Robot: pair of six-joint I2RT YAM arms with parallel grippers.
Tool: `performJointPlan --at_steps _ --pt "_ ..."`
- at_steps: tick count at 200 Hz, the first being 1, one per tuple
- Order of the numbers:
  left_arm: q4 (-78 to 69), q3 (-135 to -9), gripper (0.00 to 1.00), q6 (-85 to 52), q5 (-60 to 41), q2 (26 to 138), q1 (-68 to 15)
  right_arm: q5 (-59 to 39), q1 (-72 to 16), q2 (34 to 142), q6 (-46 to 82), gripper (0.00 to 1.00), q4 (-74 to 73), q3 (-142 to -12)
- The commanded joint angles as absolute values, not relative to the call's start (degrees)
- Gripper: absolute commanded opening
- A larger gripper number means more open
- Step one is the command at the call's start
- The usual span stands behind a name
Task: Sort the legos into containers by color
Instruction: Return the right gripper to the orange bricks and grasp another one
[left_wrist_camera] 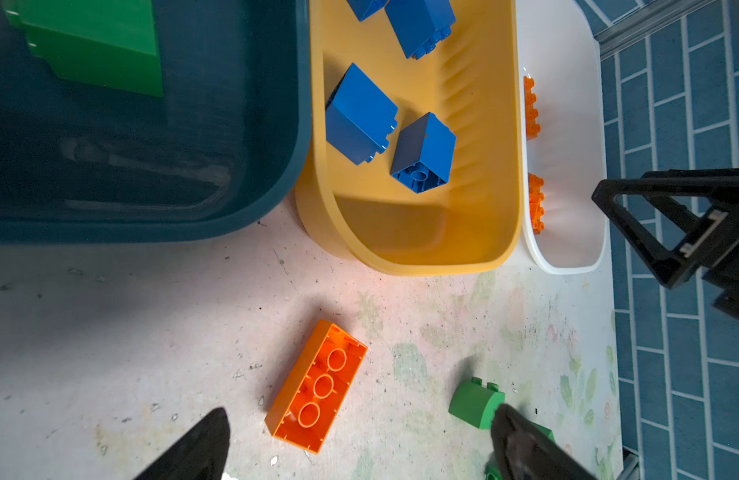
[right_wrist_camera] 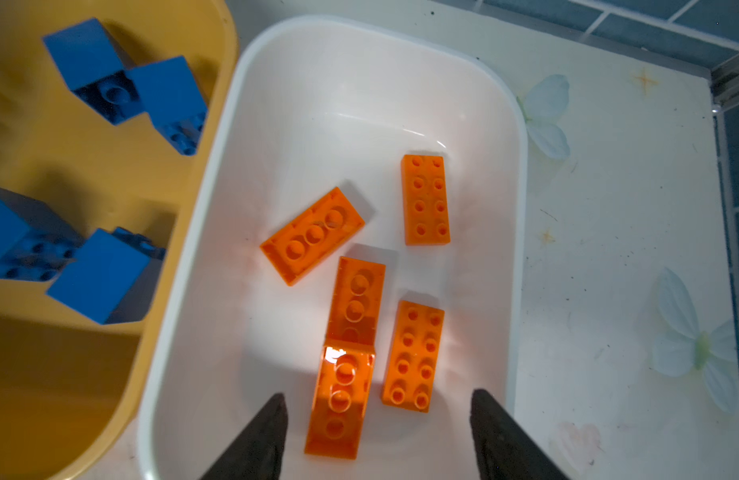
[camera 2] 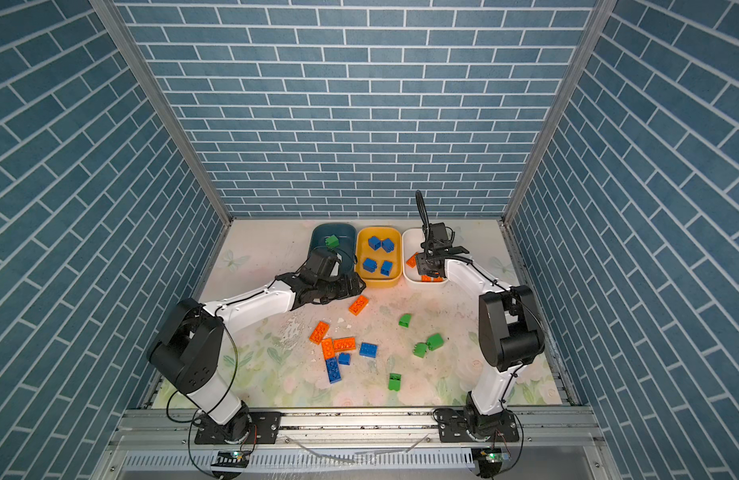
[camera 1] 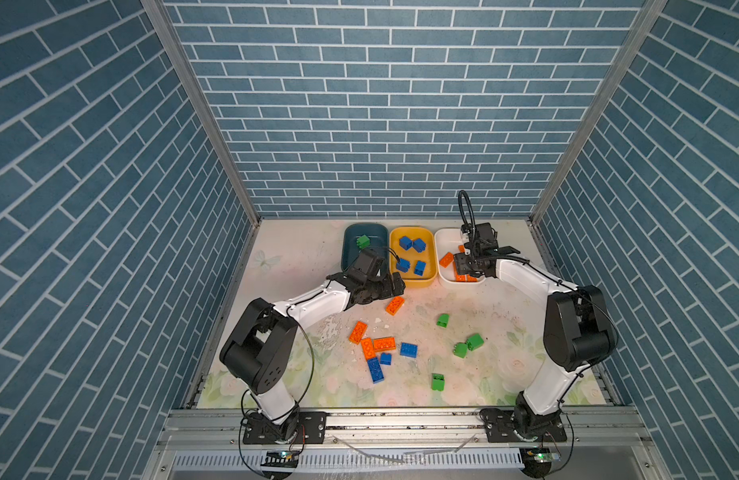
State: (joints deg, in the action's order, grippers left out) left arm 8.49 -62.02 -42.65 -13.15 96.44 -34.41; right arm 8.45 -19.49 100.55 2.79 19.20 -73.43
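Three containers stand in a row at the back: a teal tub point(camera 1: 351, 232) holding two green legos point(camera 1: 363, 241), a yellow tub point(camera 1: 413, 283) with several blue legos point(camera 1: 406, 243), and a white tub point(right_wrist_camera: 519, 174) with several orange legos point(right_wrist_camera: 425, 199). My right gripper point(right_wrist_camera: 378, 397) hangs open over the white tub. A blurred orange brick point(right_wrist_camera: 338, 399) lies between its fingers, touching neither. My left gripper point(left_wrist_camera: 359, 415) is open just in front of the yellow tub, above an upside-down orange brick point(left_wrist_camera: 316, 386) on the table.
Loose bricks lie across the middle of the table: orange ones point(camera 1: 357, 331), blue ones point(camera 1: 408, 349) and green ones point(camera 1: 443, 320). One green brick point(left_wrist_camera: 476, 403) lies beside a left fingertip. Brick-patterned walls enclose the table on three sides.
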Motion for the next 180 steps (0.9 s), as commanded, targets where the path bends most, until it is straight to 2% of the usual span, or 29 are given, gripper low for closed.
performJointPlan --at_steps 1,50,52,56,60,101,150,180 --pt "7.9 -62.6 0.99 -42.9 -12.7 96.9 -34.3 3.3 -21.4 97.3 4.6 0.75 17.9 -73.0" --pt "10.0 -61.1 0.99 -44.2 -6.1 93.0 -33.3 -11.6 -29.1 94.2 11.9 0.85 2.1 -64.7" --pt "10.1 -60.9 0.99 -44.4 -5.7 92.8 -33.4 -12.2 -29.5 94.3 12.0 0.86 1.5 -64.4" --pt "10.5 -60.5 0.99 -44.8 -4.6 92.1 -33.2 -13.3 -30.3 94.4 12.1 0.97 0.5 -64.0" --pt "10.8 -60.1 0.99 -45.2 -3.6 91.5 -33.1 -13.8 -31.1 94.6 12.1 0.99 -0.6 -63.6" --pt "14.6 -56.3 0.99 -48.4 2.1 86.4 -29.9 -14.8 -39.1 98.5 8.4 0.99 -4.7 -61.6" --pt "17.8 -52.1 0.99 -49.6 4.2 81.8 -25.7 -5.5 -44.8 104.0 0.2 0.99 -1.0 -62.8" --pt "19.0 -51.1 0.99 -49.5 4.8 80.1 -24.3 -3.4 -46.3 107.8 -3.8 0.98 2.8 -65.3"
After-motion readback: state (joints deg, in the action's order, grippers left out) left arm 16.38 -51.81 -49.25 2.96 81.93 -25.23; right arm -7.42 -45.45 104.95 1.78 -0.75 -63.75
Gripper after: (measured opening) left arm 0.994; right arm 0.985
